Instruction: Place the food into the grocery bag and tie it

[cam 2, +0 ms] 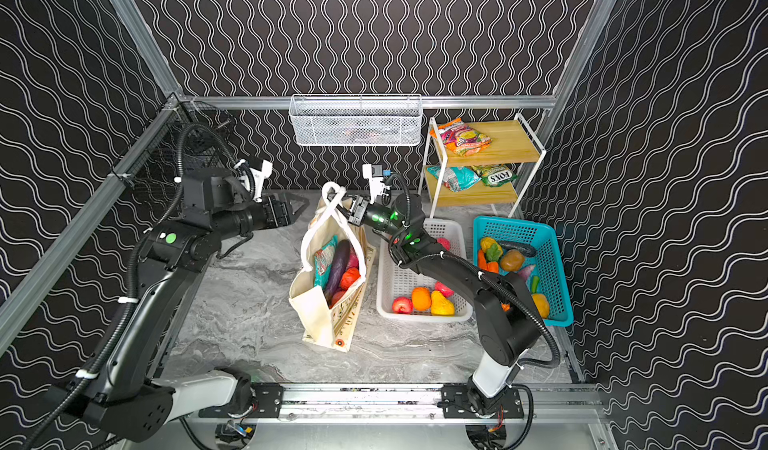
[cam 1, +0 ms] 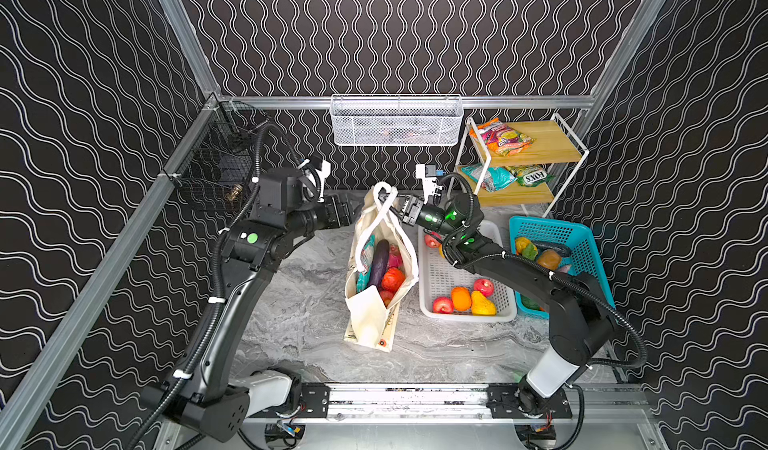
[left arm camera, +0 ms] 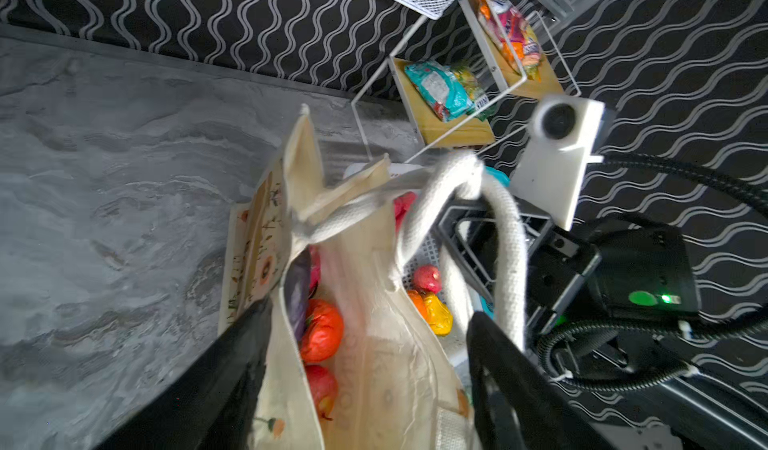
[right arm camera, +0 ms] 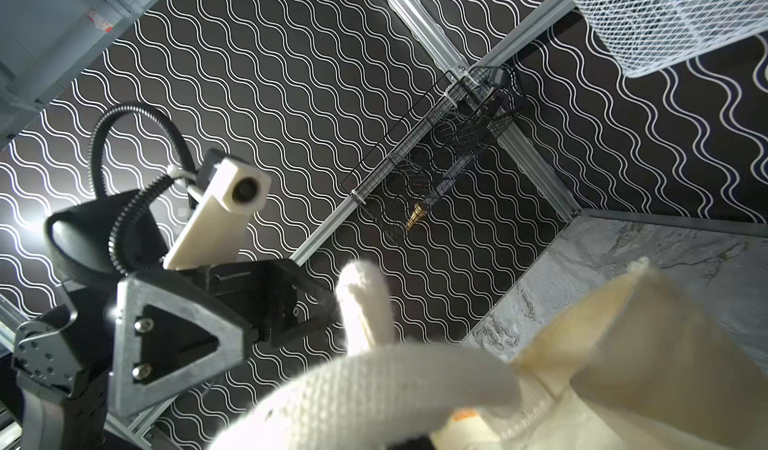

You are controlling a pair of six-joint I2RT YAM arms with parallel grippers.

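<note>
Pinching the white woven strap handles (left arm camera: 509, 252) of the cream canvas tote bag (cam 1: 365, 319), my right gripper (cam 1: 394, 203) is clamped tight on them and holds them bunched above the bag's 12 o'clock end. My left gripper (cam 2: 301, 210) sits at 9 o'clock from those handles, near them, jaws spread apart and gripping nothing; seen from its own wrist camera, the bag's mouth lies between my fingers (left arm camera: 232, 369). The tote stands upright in the middle of the grey marble tabletop (cam 1: 299, 315) with its mouth gaping. Inside I see a long purple aubergine (cam 1: 379, 263), a red ribbed tomato-like fruit (cam 1: 392, 279) and a teal snack packet (cam 2: 325, 260). At 3 o'clock from the tote, just beside it, a white plastic basket (cam 1: 465, 318) holds an orange (cam 1: 461, 298).
</note>
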